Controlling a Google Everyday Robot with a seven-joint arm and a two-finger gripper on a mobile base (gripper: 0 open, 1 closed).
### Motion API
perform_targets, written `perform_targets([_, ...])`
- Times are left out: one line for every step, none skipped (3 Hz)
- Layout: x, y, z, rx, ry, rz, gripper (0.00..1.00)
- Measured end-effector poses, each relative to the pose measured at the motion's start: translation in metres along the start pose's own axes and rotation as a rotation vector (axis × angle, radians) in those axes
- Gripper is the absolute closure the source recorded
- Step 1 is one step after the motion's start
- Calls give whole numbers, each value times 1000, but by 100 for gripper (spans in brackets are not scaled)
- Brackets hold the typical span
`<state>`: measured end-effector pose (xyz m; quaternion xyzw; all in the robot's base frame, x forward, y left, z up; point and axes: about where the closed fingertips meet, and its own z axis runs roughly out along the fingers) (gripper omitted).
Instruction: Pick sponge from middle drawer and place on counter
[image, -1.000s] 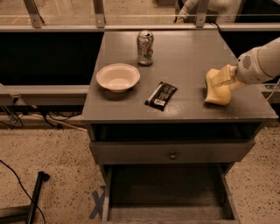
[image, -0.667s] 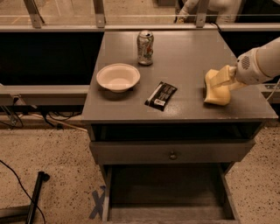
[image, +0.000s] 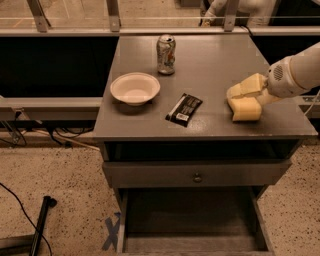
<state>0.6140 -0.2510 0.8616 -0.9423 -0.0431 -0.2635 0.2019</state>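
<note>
The pale yellow sponge (image: 246, 110) lies on the right side of the grey counter (image: 210, 65), near its front right corner. My gripper (image: 248, 89) reaches in from the right and sits right on top of the sponge, touching it. The white wrist is behind it at the counter's right edge. The middle drawer (image: 190, 220) is pulled out at the bottom of the view. Its brown-grey floor shows nothing in it.
On the counter stand a white bowl (image: 135, 88) at the left, a drink can (image: 166, 54) at the back and a black packet (image: 184, 109) in the middle. A grey front panel with a round knob (image: 197, 177) is above the open drawer. Cables lie on the floor at the left.
The gripper and the sponge have stayed almost where they were, at the counter's right side. Nothing else has moved.
</note>
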Motion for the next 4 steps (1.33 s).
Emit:
perform_targets([0, 0, 1, 1, -1, 0, 0])
perform_targets([9, -2, -22, -29, 70, -19, 0])
perform_targets([18, -10, -62, -93, 168, -60, 0])
perform_targets([20, -11, -67, -98, 181, -63, 0])
